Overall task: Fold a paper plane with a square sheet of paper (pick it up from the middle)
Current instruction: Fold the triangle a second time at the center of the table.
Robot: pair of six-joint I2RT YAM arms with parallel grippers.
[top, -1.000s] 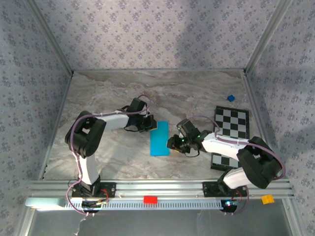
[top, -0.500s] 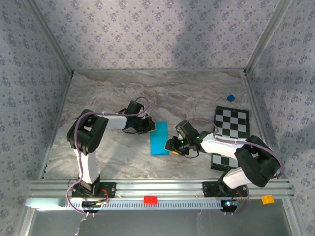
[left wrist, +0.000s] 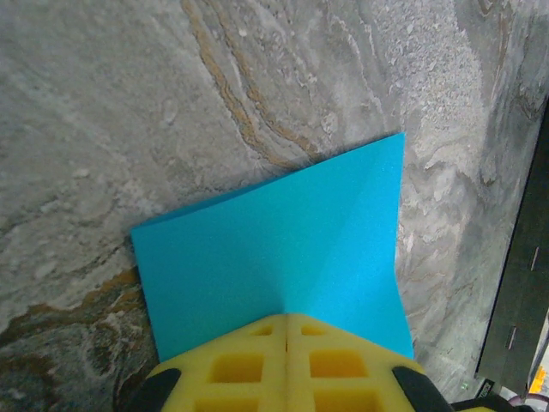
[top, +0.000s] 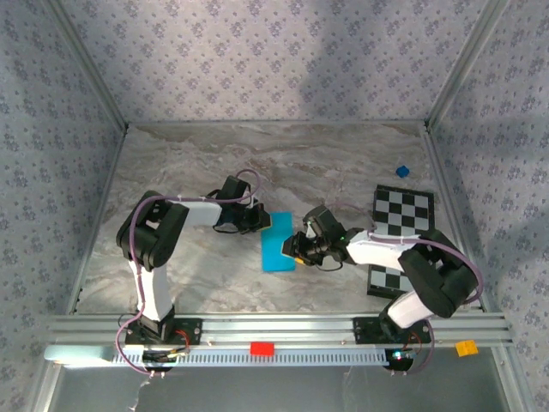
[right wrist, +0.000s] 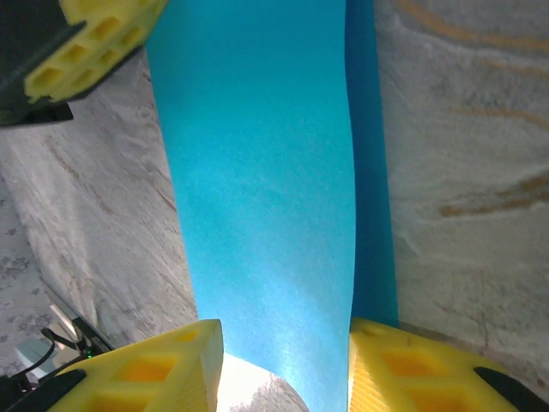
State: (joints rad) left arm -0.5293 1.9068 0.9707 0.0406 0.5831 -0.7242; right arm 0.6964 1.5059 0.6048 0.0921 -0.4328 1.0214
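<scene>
The bright cyan-blue sheet of paper (top: 279, 242), folded into a narrow upright rectangle, lies flat on the grey marble-patterned counter (top: 197, 172) just below the centre of the overhead frame. The left hand (top: 257, 221) sits at the sheet's upper left corner. In its own wrist view the two yellow fingers (left wrist: 249, 365) are pressed together with no gap, their tips at the paper's near edge (whether any paper is pinched between them cannot be told).

The right hand (top: 298, 247) is at the sheet's right edge, opposite the left one. From its wrist camera its yellow fingers (right wrist: 163, 369) stand partly apart at the bottom of the frame, and a raised upper layer of the blue paper runs up between them, reaching both.

A black-and-white checkered board (top: 405, 215) lies at the right of the overhead view, well apart from the paper, with a tiny dark blue cube (top: 402, 171) just above it.
</scene>
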